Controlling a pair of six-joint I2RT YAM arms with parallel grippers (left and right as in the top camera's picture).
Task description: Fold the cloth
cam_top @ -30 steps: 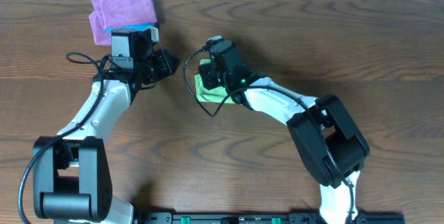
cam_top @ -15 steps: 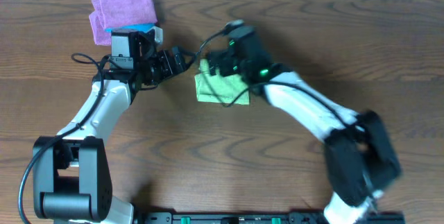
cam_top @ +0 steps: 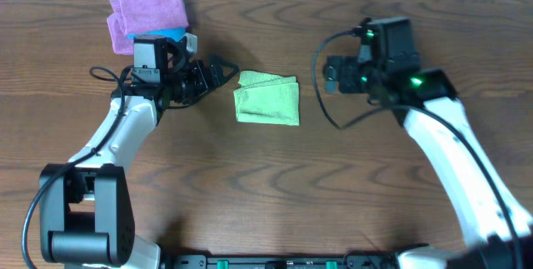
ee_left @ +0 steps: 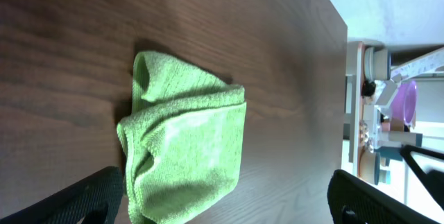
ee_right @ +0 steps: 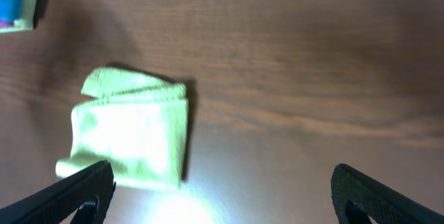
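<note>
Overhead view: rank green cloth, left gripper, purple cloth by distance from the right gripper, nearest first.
From the right gripper:
1. green cloth, table centre.
2. left gripper, just beyond the cloth.
3. purple cloth, far left corner.

Folded green cloth (ee_left: pixel 184 148) lies on the table (ee_left: pixel 277 64), fingers (ee_left: pixel 87 195) apart.

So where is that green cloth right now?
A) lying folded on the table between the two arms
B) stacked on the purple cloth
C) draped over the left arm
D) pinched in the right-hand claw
A: the green cloth lies folded on the table, and the left gripper and right gripper are both open, neither gripping it.
</note>
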